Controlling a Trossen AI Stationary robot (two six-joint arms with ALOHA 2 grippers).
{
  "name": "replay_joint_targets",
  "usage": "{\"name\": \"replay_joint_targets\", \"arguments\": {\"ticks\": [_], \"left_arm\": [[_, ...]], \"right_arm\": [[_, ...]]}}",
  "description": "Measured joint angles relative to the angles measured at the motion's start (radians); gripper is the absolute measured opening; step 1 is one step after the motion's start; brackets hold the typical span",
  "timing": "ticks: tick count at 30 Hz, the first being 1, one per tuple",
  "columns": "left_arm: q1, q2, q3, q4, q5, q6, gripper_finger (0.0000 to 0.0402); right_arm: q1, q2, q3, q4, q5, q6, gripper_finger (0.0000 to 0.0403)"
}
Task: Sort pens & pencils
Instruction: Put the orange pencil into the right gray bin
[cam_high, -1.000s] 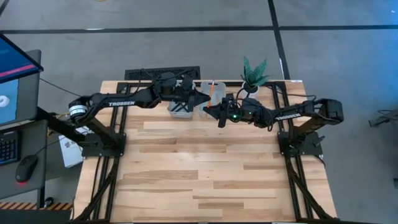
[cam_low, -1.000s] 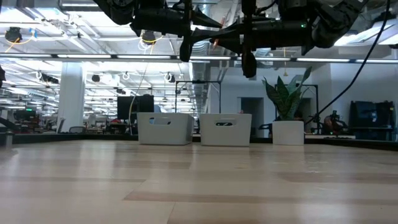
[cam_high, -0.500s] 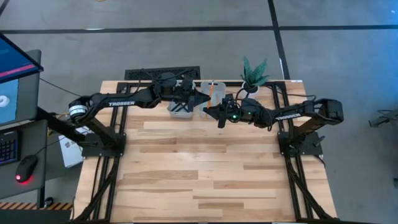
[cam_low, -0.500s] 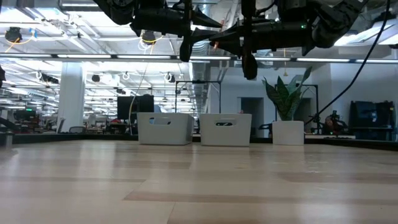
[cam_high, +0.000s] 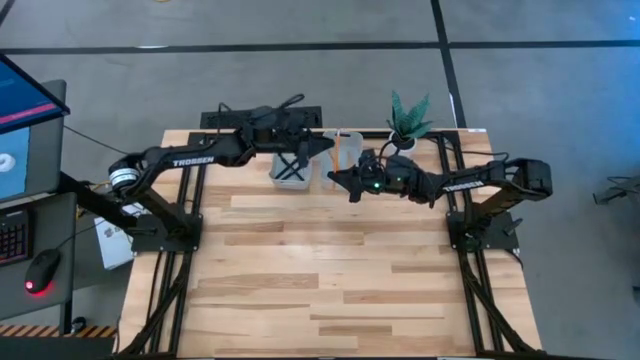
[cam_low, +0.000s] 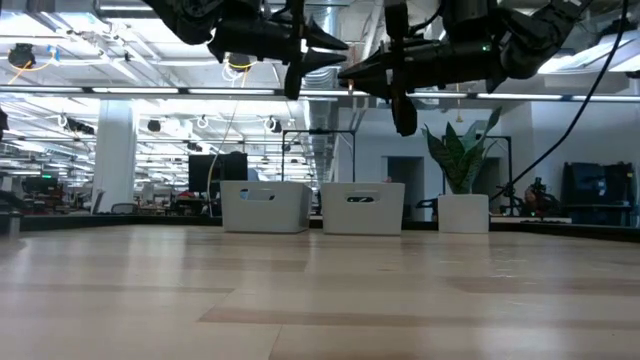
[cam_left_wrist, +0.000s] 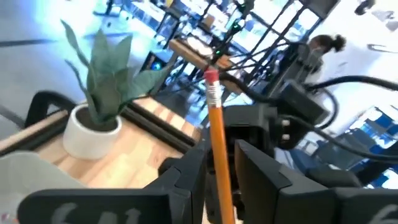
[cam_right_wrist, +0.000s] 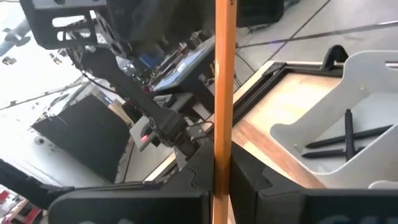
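The near stretch of the wooden desk (cam_high: 330, 260) carries nothing, and both arms work at its far edge. There the right claw (cam_high: 335, 180) hangs above the desk just in front of the right-hand grey tray (cam_high: 343, 150), its fingers clamped on an orange pencil (cam_right_wrist: 222, 93). The left claw (cam_high: 325, 145) reaches over from the left tray (cam_high: 291, 168) toward the right one, and it too is closed on an orange pencil (cam_left_wrist: 217, 143), eraser end pointing away from the wrist. The two claws sit close together, tips nearly facing. In the left tray lie black pens (cam_high: 291, 167), crossed over each other; the right wrist view also shows them there. Just beyond the right tray, a potted plant (cam_high: 405, 122) stands at the far desk edge.
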Motion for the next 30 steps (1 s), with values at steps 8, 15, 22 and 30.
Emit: {"name": "replay_joint_targets", "arguments": {"ticks": [8, 15, 22, 30], "left_arm": [[0.044, -0.047, 0.0, -0.042, 0.079, -0.006, 0.0073], [0.05, -0.113, 0.0, -0.13, 0.08, 0.054, 0.0073], [0.05, -0.132, 0.0, -0.207, 0.079, 0.061, 0.0073], [0.05, -0.132, 0.0, -0.238, 0.048, 0.062, 0.0073]], "right_arm": [[-0.059, 0.0, 0.0, -0.009, 0.001, 0.027, 0.0049], [-0.146, 0.0, 0.0, -0.131, 0.004, 0.067, 0.0049], [-0.203, 0.0, 0.0, -0.226, 0.004, 0.187, 0.0049], [-0.261, 0.0, 0.0, -0.228, 0.008, 0.302, 0.0049]]}}
